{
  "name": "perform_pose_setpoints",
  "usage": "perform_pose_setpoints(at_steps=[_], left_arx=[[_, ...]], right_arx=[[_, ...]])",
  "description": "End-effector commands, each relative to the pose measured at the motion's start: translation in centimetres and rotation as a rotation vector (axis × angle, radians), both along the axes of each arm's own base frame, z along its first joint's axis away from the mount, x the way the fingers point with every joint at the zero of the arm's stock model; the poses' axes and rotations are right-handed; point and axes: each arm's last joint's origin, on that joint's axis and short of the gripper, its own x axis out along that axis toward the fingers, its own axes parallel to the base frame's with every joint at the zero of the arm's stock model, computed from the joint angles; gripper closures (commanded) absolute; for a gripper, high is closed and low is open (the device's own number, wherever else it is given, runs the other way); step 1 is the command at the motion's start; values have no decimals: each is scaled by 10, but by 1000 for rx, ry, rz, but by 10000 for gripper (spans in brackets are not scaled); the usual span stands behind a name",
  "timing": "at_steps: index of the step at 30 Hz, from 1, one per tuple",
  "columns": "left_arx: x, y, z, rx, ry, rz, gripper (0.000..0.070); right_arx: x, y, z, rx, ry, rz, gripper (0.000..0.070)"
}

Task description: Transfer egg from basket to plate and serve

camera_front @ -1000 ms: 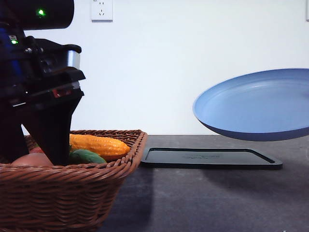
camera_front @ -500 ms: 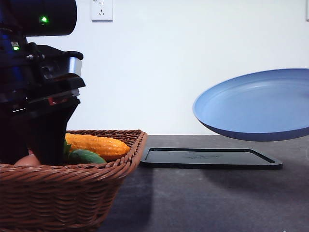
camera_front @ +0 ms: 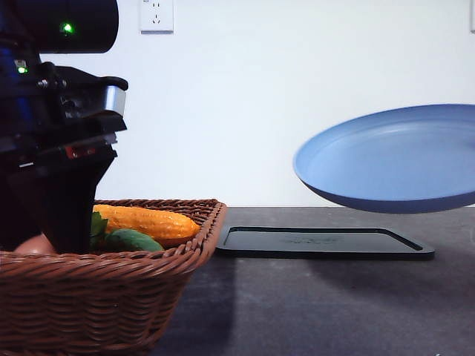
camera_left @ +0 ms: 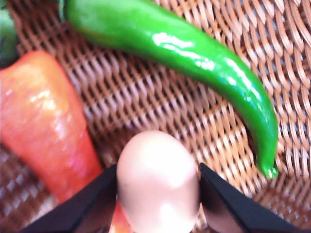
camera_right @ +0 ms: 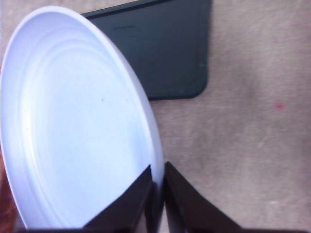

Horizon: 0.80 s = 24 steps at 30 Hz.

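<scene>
My left gripper (camera_left: 158,194) is down inside the basket (camera_front: 111,297), its two black fingers (camera_left: 87,206) pressed against either side of the egg (camera_left: 158,184), so I have the pinkish egg clamped between them just above the woven floor. Taking the egg as my landmark: a glossy green chili pepper (camera_left: 194,53) curves past it on the wicker, close but not touching, and an orange-red pepper (camera_left: 43,131) lies right beside it, against one of my fingers. In the front view my left arm (camera_front: 52,126) blocks most of the basket's interior; beyond the egg's spot lie a yellow-orange corn-like vegetable (camera_front: 148,222) and a dark green one (camera_front: 130,241).

My right gripper (camera_right: 158,187) is narrowed onto the rim of the blue plate (camera_right: 73,121), pinching the edge between its fingers. The plate hangs in the air, tilted, well apart from the egg and above the far end of a flat black tray (camera_front: 323,243) that rests on the grey table (camera_front: 334,311).

I can read no brand, label or writing anywhere; a white wall socket (camera_front: 156,15) is unmarked as far as I can tell.
</scene>
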Motion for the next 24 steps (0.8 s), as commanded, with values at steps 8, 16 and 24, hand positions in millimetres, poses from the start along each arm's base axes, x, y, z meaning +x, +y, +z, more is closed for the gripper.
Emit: perform_pose_setpoints(at_steps=[8,16,24], left_arx=[[15,-20,83,-222,-177,-61,514],[-1,-55,135,-398,-293,-222,514],[-19,-92,125,-420,-278,-348,514]], right_arx=[[3,3,-1,119,38,57,700],[18,19,-13,205,167,200,700],[26,47,-17,207,214,350,700]])
